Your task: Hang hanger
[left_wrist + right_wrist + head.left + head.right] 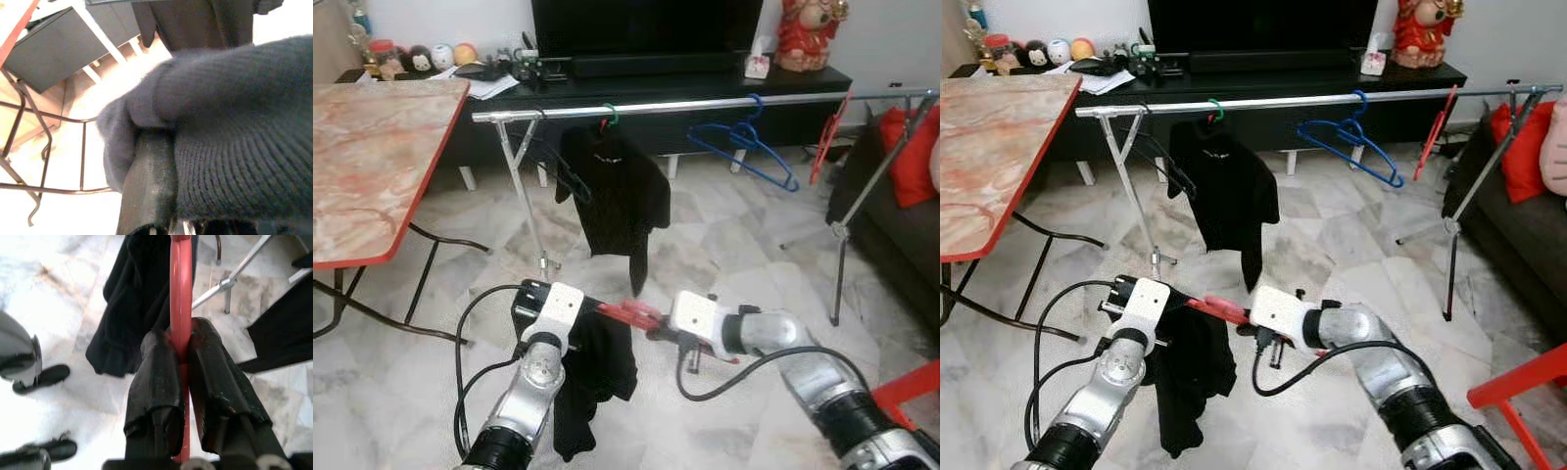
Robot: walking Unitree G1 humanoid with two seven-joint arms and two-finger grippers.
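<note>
Head views: your right gripper (651, 323) and left gripper (589, 318) carry the red hanger (628, 314) between them, black garment (597, 377) draped below, drying rail (705, 103) beyond.
Left wrist: fingers clenched in garment.
Right wrist: fingers (156, 377) clamp hanger.

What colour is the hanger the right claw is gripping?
Red; the hanger shows best in the right wrist view, pinched in the right claw.

Low centre: red hanger (1219, 309) with dark garment (1190, 377) bridges left gripper (1167, 311) and right gripper (1246, 318) (fingers hidden). Rail (1283, 101) spans upper frame, blue hanger (1351, 137) upper right.
</note>
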